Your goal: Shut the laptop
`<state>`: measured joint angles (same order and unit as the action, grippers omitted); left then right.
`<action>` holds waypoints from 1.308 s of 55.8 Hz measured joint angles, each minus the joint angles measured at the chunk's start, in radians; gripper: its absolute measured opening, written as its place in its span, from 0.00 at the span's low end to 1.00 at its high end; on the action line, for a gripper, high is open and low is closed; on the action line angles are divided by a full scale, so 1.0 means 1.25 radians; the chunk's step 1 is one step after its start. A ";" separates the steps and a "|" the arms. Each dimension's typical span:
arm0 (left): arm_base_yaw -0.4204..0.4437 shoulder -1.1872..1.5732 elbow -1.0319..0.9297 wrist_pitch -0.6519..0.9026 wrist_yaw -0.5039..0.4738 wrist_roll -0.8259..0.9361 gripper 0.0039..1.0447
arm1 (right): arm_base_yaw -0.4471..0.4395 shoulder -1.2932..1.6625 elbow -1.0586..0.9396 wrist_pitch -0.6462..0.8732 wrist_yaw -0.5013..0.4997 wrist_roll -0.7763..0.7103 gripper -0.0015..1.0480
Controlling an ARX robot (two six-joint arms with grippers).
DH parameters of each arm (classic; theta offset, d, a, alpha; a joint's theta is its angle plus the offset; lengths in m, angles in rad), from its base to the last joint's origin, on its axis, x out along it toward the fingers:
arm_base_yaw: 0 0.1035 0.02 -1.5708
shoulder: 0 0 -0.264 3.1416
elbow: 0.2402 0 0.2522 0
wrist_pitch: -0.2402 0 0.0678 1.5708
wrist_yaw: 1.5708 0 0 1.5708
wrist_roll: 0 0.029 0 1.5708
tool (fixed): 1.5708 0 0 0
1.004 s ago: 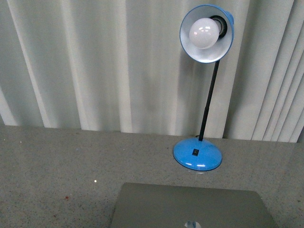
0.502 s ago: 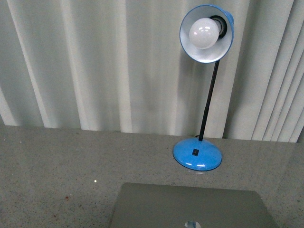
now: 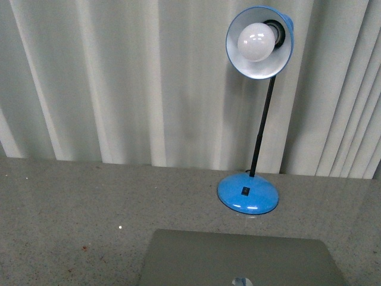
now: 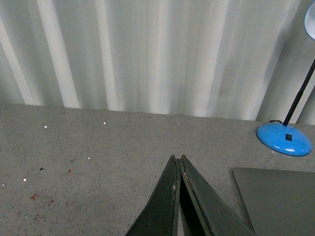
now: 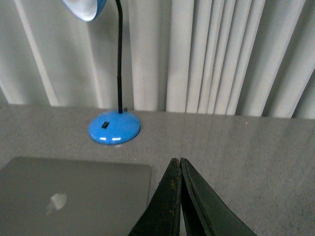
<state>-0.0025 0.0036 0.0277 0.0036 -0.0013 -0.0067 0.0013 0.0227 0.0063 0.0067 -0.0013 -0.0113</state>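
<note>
Already the laptop [image 5: 74,196] lay lid-down on the table [image 3: 71,202], just before the lamp [image 3: 248,193]. My left gripper [image 4: 177,160] and right gripper [image 5: 176,161] were pinched together, empty. Risk: any stray sweep might topple that lamp.

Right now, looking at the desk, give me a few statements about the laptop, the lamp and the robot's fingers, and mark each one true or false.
1. The laptop lid is down, logo facing up. True.
2. The lamp has a red base. False: the base is blue.
3. The left gripper has its fingers pressed together, holding nothing. True.
4. The right gripper is clamped on the laptop's edge. False: its fingers are shut on nothing, beside the laptop.
5. The lamp base stands on the laptop. False: it stands on the table behind the laptop.
</note>
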 joint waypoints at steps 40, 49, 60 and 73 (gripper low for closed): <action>0.000 0.000 0.000 -0.003 0.001 0.000 0.94 | 0.000 -0.015 0.000 -0.005 0.000 0.000 0.86; 0.000 0.000 0.000 -0.003 0.001 0.002 0.94 | 0.000 -0.015 0.000 -0.005 0.000 0.000 0.92; 0.000 0.000 0.000 -0.003 0.001 0.002 0.94 | 0.000 -0.015 0.000 -0.005 0.000 0.000 0.93; 0.000 0.000 0.000 -0.003 0.001 0.002 0.94 | 0.000 -0.015 0.000 -0.005 0.000 0.000 0.93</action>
<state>-0.0025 0.0032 0.0277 0.0002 -0.0002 -0.0044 0.0013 0.0044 0.0063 0.0006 -0.0013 -0.0109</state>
